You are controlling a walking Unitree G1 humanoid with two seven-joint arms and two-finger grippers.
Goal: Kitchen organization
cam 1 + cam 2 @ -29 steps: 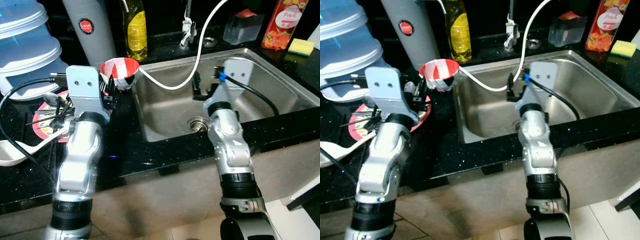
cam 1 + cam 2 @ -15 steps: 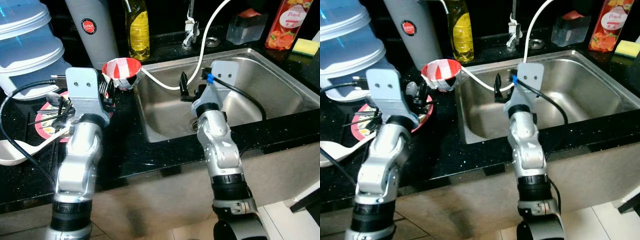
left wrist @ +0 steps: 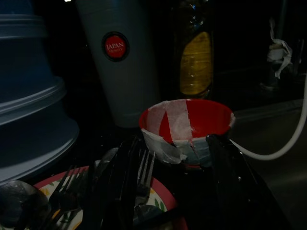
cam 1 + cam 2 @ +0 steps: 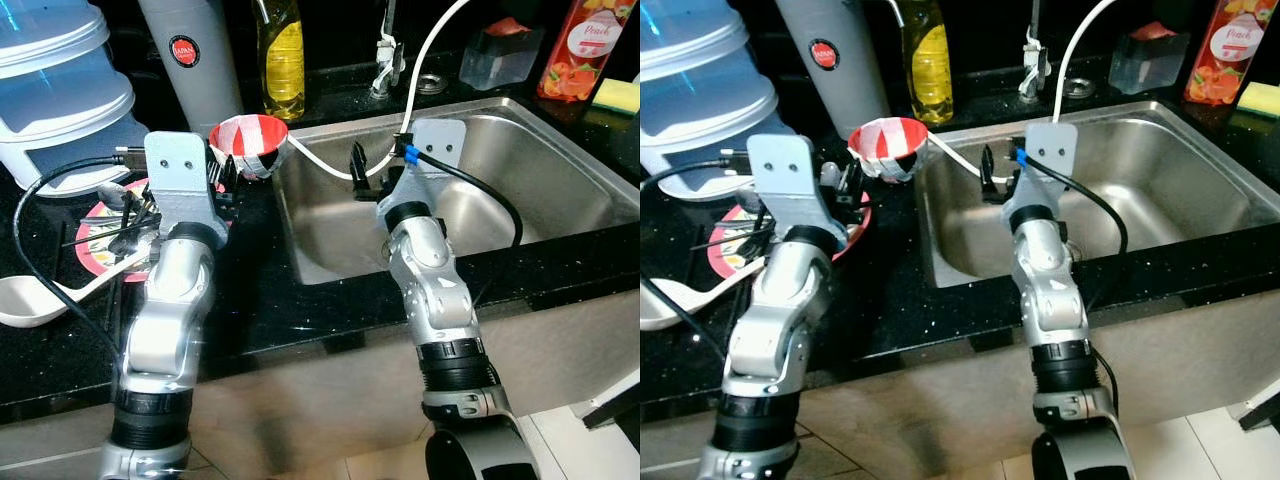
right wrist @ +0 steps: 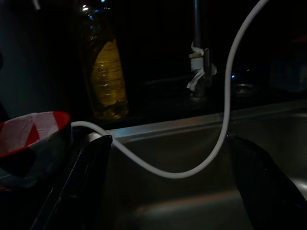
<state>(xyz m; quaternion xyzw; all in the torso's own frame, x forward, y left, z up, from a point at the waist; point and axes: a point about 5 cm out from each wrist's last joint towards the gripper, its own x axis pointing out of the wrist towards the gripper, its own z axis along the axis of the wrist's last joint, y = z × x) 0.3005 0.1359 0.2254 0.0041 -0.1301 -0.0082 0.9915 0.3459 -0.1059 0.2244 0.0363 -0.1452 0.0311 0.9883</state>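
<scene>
Both silver arms are raised from below the black speckled countertop (image 4: 260, 300), bent at the elbow, with the wrists tilted forward. The left gripper (image 3: 168, 187) is held over the right rim of the red-rimmed patterned plate (image 4: 95, 235), its two black fingers spread apart with nothing between them; just beyond them the red bowl patched with white tape (image 4: 248, 143) is seen on the counter by the sink's left corner. The right gripper (image 5: 172, 187) is held over the left part of the stainless steel sink (image 4: 560, 170), its two fingers likewise parted and empty, the looping white hose (image 4: 410, 100) lying ahead of them.

One taped bowl and one plate can be counted; on the plate several forks (image 3: 144, 170) are heaped, their number not clear. One white ladle (image 4: 30, 305) lies near the plate. Behind stand one yellow oil bottle (image 4: 283, 65), one grey cylindrical flask with a red label (image 4: 190, 60), one stacked translucent blue container (image 4: 60, 90), one red juice carton (image 4: 590, 50) and one yellow sponge (image 4: 615, 95).
</scene>
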